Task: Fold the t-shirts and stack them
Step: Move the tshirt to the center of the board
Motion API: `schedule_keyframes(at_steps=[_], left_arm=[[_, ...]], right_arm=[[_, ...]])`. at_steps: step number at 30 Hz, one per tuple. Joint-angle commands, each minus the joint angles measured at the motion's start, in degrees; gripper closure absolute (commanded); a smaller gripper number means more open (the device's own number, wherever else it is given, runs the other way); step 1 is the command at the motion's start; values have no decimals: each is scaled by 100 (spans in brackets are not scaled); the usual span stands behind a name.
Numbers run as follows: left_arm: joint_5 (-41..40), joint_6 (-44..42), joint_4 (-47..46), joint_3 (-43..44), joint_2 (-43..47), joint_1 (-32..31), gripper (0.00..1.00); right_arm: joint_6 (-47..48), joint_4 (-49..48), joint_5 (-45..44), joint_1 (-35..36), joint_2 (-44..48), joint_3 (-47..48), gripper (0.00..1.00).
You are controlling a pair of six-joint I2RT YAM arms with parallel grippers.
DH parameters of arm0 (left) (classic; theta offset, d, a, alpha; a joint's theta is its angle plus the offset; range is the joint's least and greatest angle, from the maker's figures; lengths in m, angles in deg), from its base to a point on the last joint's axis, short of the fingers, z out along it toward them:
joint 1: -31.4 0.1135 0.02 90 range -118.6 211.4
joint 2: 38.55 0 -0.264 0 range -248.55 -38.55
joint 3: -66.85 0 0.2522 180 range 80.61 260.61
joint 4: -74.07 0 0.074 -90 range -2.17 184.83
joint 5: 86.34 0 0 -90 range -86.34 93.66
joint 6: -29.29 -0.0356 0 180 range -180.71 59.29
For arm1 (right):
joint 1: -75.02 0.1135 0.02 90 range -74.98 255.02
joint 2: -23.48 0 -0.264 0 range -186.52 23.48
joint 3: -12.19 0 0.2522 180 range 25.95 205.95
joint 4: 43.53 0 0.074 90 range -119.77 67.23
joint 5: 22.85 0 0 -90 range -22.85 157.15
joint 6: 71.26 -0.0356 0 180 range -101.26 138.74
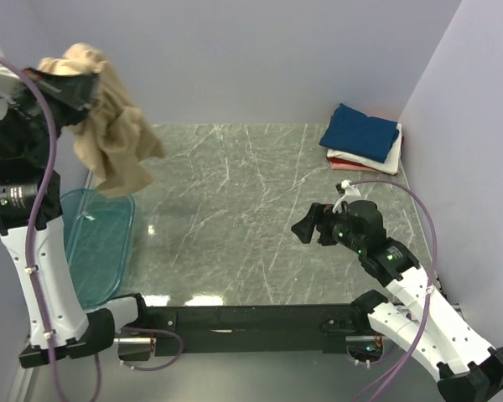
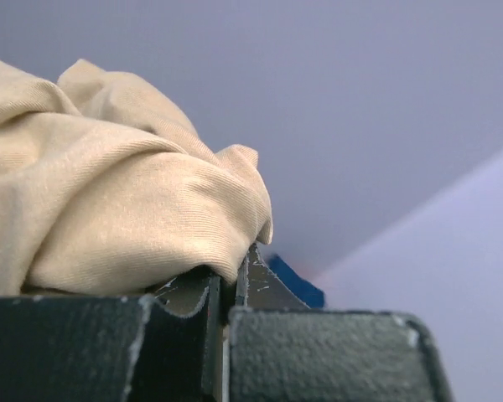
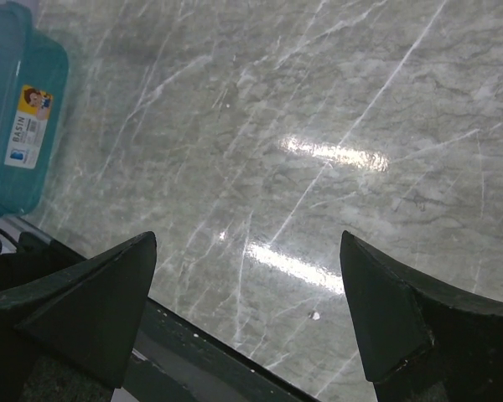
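My left gripper (image 1: pixel 77 90) is raised high at the far left and is shut on the tan t-shirt (image 1: pixel 113 138), which hangs crumpled from it above the table's left edge. In the left wrist view the tan cloth (image 2: pixel 109 201) bulges over the closed fingertips (image 2: pixel 230 276). A stack of folded t-shirts sits at the far right corner: navy blue (image 1: pixel 360 132) on top, white (image 1: pixel 391 159) under it, pinkish red (image 1: pixel 348 166) at the bottom. My right gripper (image 1: pixel 312 226) is open and empty above the table's right half, its fingers (image 3: pixel 109 301) wide apart.
A translucent teal plastic tub (image 1: pixel 101 243) sits at the table's left edge, below the hanging shirt; it also shows in the right wrist view (image 3: pixel 21 109). The grey marble table (image 1: pixel 251 209) has a black front rail (image 1: pixel 243 318). Walls close in at back and right.
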Motion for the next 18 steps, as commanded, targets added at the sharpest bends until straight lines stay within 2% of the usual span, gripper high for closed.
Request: schedule_keyframes(at_steps=[1,4,6,8,9,12,16,17,18], left_arm=[[-124,-193,-502,123,-126,-1226,95],[-713,-237,-695,-631,-127,-2290,95],[-1169,-150,-1054,-1448,-109,-2959,95],[-1452,-70,-1275,-2114,-205,-3365,96],[-1584,43,-1432,-2293,-284,-3707,96],[-1682,193,-1662,-2707,-872,-4148,94],[-1682,185,-1092,-2409,-2048,-4246,64],[-1682,150,-996,-2287,-2156,-4246,46],[-1682,132,-881,-2277,-2244,-4255,39]], right_arm=[[-32,-211,-25,9,138,276,4],[-58,-220,-34,18,182,241,4],[-84,-229,-69,18,182,197,5],[-102,-229,-95,18,165,171,5],[-119,-272,-104,18,147,127,5],[-198,-404,-95,18,68,13,4],[-304,-633,-60,9,-186,-137,5],[-339,-729,-43,18,-230,-198,5],[-357,-791,-34,27,-274,-242,5]])
